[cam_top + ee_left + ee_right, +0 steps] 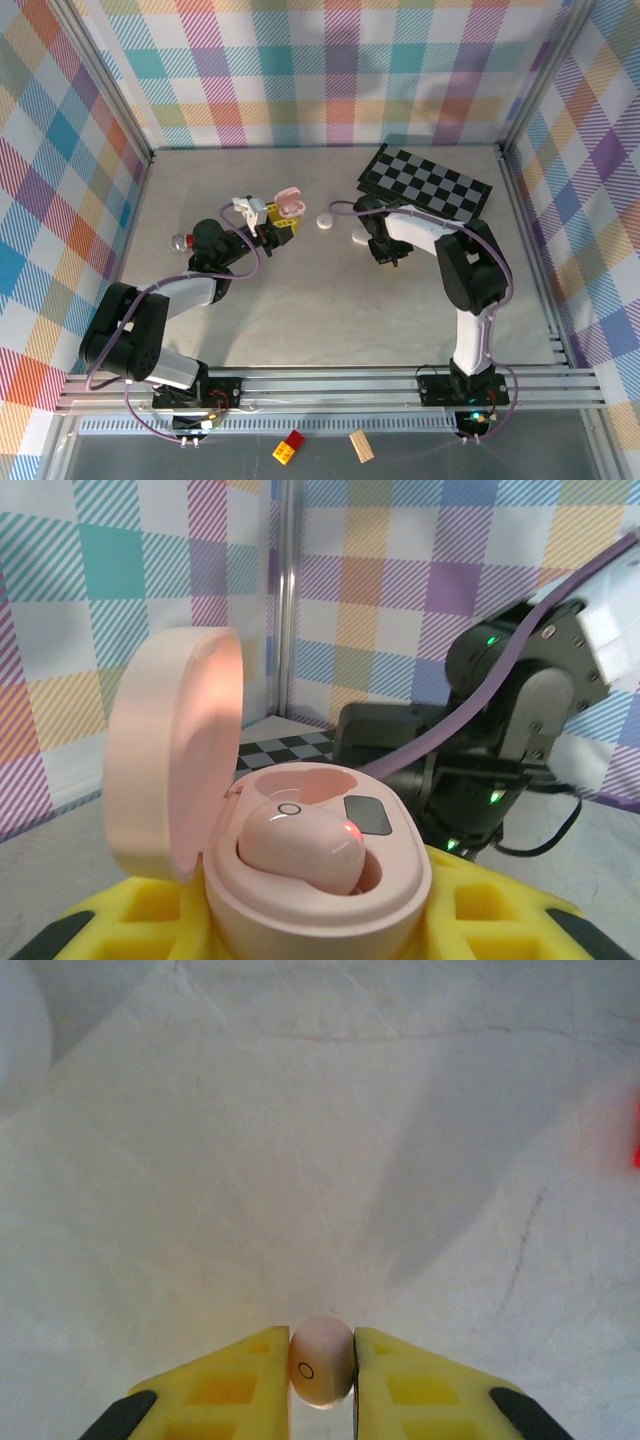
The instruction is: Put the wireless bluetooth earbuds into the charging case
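The pink charging case [320, 900] stands open, its lid [175, 750] tipped up to the left. My left gripper [320, 935] is shut on the case's base, a yellow finger [500, 920] on each side. One pale pink earbud [300, 850] lies in the near socket; the far socket [300, 785] is bare. From above, the case [288, 200] sits left of centre, held by the left gripper [275, 218]. My right gripper [321, 1360] is shut on a second pale pink earbud [321, 1362] just above the table, its ring mark facing the camera. From above, that gripper [386, 256] points down right of centre.
A white pebble-like case [325, 221] lies between the two grippers; a blurred white shape [18, 1030] sits at the right wrist view's upper left. A black checkered board [428, 185] lies at the back right. A red-yellow brick [291, 449] and wooden block [361, 446] lie below the front rail.
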Robot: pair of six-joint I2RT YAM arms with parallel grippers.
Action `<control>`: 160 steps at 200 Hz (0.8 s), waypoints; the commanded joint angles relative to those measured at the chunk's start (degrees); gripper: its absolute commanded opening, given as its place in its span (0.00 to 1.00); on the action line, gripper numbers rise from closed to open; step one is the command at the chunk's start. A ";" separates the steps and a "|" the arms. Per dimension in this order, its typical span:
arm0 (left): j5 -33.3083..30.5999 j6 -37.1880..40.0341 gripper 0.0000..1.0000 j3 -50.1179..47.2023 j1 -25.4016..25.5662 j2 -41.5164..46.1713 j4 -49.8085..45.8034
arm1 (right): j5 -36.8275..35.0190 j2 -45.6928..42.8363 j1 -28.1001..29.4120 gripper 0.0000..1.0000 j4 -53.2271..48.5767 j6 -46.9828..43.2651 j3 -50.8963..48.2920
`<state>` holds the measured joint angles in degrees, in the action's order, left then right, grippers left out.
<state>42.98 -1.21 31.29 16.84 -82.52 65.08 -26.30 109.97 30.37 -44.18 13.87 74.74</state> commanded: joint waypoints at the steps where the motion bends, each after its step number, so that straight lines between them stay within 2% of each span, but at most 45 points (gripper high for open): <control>1: 1.64 4.75 0.29 1.08 1.01 2.45 -4.45 | 5.59 -8.67 0.22 0.18 2.52 -0.83 -2.80; 26: 1.54 8.43 0.29 2.35 2.55 3.74 -10.05 | 12.81 -17.27 0.13 0.19 5.42 -2.25 -5.90; 64: 2.14 8.77 0.29 3.32 4.45 3.25 -10.08 | 24.64 -28.58 0.05 0.19 6.39 -3.55 -6.67; 89: 2.55 9.16 0.29 4.11 5.41 2.79 -10.30 | 36.82 -34.40 -0.48 0.19 8.97 -3.14 -6.68; 123: 4.75 10.66 0.29 5.81 7.08 2.64 -13.55 | 51.70 -39.05 -0.60 0.19 14.24 -2.53 -6.41; 160: 5.02 15.47 0.29 7.56 9.06 4.01 -22.05 | 59.81 -38.97 -0.66 0.19 16.47 -2.50 -4.56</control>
<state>46.04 9.80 36.86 24.58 -80.27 48.42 23.22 70.74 29.98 -31.27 11.46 68.53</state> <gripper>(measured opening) 0.347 0.190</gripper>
